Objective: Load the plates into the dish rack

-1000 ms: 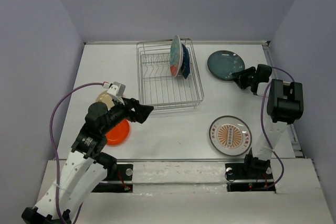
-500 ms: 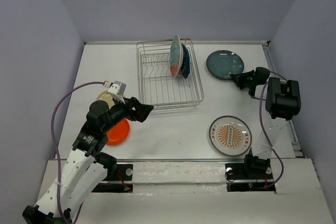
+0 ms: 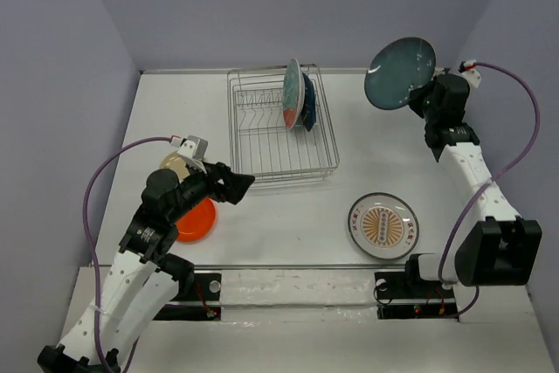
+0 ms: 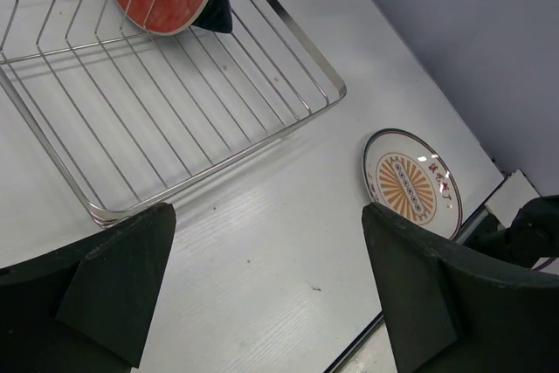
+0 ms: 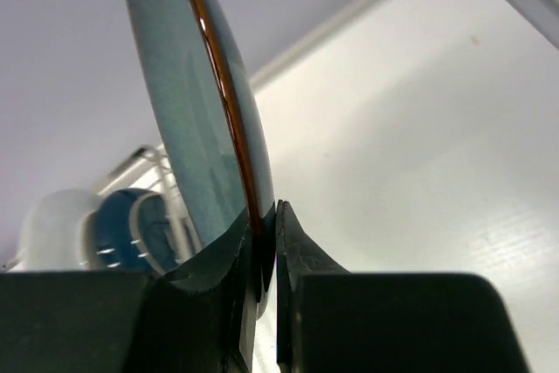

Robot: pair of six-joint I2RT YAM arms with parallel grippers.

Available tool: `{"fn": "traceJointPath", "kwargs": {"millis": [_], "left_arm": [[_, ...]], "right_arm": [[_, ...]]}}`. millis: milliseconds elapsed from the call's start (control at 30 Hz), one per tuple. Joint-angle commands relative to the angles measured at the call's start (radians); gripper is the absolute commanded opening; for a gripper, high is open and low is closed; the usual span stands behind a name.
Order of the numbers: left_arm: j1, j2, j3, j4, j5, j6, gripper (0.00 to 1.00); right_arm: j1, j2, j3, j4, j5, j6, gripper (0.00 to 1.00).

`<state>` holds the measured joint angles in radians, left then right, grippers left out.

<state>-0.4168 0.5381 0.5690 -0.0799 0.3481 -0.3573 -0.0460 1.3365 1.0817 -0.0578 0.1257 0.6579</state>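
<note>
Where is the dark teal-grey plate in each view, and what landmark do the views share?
Top external: upper right, the teal-grey plate held in the air, its edge in the right gripper.
Left wrist: not in it.
Right wrist: edge-on, left of centre, pinched between the fingers.
Shared landmark: the dish rack, blurred in the right wrist view.

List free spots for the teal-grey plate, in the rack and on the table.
Dish rack: bare wires left of and nearer than the red plate and dark blue plate. Table: open strip between rack and sunburst plate, and the far right corner below the held teal-grey plate. Crowded: near left, where left gripper, orange plate and cream plate cluster.
</note>
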Motion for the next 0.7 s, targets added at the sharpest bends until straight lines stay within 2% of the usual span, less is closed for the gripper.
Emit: {"fn": "traceJointPath", "kwargs": {"millis": [0, 100, 133, 167, 200, 233, 333, 433, 467, 500, 667], "left_arm": [[0.007, -0.026, 0.002, 0.039, 0.017, 0.006, 0.99], [0.009, -0.039, 0.003, 0.039, 0.009, 0.006, 0.99], [0.010, -0.047, 0.002, 0.037, 0.008, 0.006, 0.99], [0.010, -0.050, 0.003, 0.034, 0.002, 0.004, 0.99], [0.010, -0.055, 0.005, 0.031, -0.012, 0.003, 0.99], [0.010, -0.061, 0.005, 0.023, -0.021, 0.003, 0.99], [0.010, -0.075, 0.009, 0.014, -0.052, 0.001, 0.99], [0.009, -0.087, 0.011, 0.008, -0.080, 0.000, 0.99], [0.007, -0.090, 0.011, 0.002, -0.089, -0.003, 0.99], [0.000, -0.095, 0.012, -0.003, -0.109, -0.003, 0.99], [-0.028, -0.118, 0.017, -0.015, -0.136, -0.005, 0.99]], "right_arm": [[0.232, -0.102, 0.236, 0.011, 0.225, -0.193, 0.07], [0.352, -0.060, 0.406, -0.072, 0.342, -0.262, 0.07], [0.435, -0.018, 0.497, -0.104, 0.398, -0.280, 0.07], [0.481, 0.010, 0.545, -0.118, 0.399, -0.294, 0.07], [0.524, 0.041, 0.591, -0.128, 0.469, -0.329, 0.07], [0.613, 0.108, 0.678, -0.131, 0.556, -0.351, 0.07], [0.742, 0.267, 0.866, -0.132, 0.681, -0.429, 0.07], [0.804, 0.400, 1.016, -0.143, 0.758, -0.504, 0.07], [0.836, 0.442, 1.117, -0.146, 0.805, -0.524, 0.07], [0.850, 0.525, 1.167, -0.149, 0.830, -0.568, 0.07], [0.902, 0.725, 1.412, -0.146, 0.957, -0.714, 0.07]]}}
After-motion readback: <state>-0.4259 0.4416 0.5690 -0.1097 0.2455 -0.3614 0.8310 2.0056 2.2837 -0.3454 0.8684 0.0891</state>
